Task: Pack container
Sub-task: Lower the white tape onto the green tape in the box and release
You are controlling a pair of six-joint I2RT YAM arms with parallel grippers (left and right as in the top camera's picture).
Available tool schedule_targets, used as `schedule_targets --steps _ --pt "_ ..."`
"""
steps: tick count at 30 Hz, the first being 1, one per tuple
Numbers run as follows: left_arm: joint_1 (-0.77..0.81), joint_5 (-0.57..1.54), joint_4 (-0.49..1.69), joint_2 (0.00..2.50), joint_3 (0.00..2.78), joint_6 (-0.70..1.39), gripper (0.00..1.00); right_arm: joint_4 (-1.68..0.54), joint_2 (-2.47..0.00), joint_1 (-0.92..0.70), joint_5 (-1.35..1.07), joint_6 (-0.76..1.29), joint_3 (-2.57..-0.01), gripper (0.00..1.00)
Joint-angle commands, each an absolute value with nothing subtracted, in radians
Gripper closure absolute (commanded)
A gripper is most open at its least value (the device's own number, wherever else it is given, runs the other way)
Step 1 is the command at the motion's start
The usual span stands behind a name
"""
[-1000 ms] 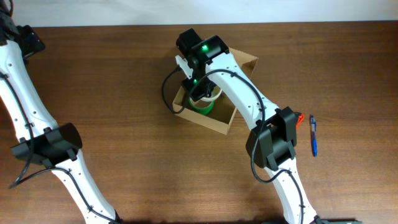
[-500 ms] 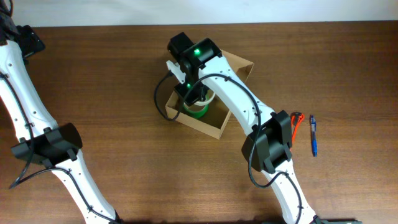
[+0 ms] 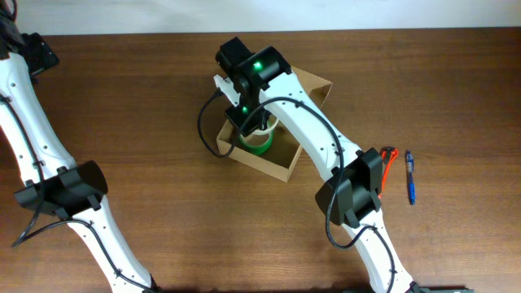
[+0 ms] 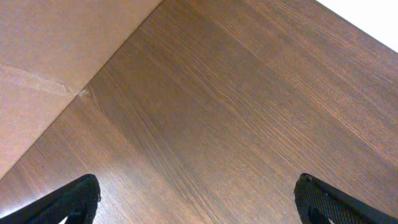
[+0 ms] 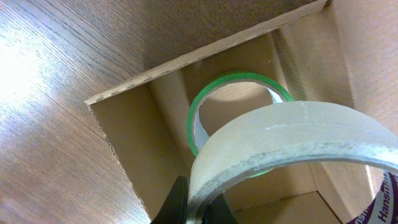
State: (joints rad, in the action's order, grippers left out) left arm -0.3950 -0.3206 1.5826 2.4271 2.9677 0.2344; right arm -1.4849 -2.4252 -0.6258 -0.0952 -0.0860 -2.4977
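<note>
The right gripper (image 5: 200, 202), pinched narrow on a pale roll (image 5: 280, 140), hangs it above the open box (image 3: 281, 169) on the table (image 3: 122, 98), over the green roll (image 5: 202, 102) inside, apparently to pack it, while the left gripper (image 4: 199, 199), wide and empty, sits well clear of the box.

Green tape roll (image 3: 259, 142) inside container (image 3: 282, 159)

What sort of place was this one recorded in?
Probably a lab or office test bench rather than a real packing line: a wooden table, a lone cardboard container holding a green tape roll, and a blue pen lying aside.
</note>
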Motion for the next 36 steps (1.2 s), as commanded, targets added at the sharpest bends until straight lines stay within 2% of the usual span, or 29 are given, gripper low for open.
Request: schedule_targets --steps 1,17,36 --pt "-0.396 -0.317 1.584 2.408 2.96 0.23 0.0 -1.485 -2.399 -0.644 -0.098 -0.089 -2.511 0.96" --pt "-0.396 -0.317 1.584 2.408 2.96 0.23 0.0 -1.431 -2.4 -0.65 -0.128 -0.086 -2.364 0.96" --pt "-0.396 -0.317 1.584 2.408 2.96 0.23 0.0 -1.37 -2.414 -0.66 -0.128 -0.09 -2.308 0.95"
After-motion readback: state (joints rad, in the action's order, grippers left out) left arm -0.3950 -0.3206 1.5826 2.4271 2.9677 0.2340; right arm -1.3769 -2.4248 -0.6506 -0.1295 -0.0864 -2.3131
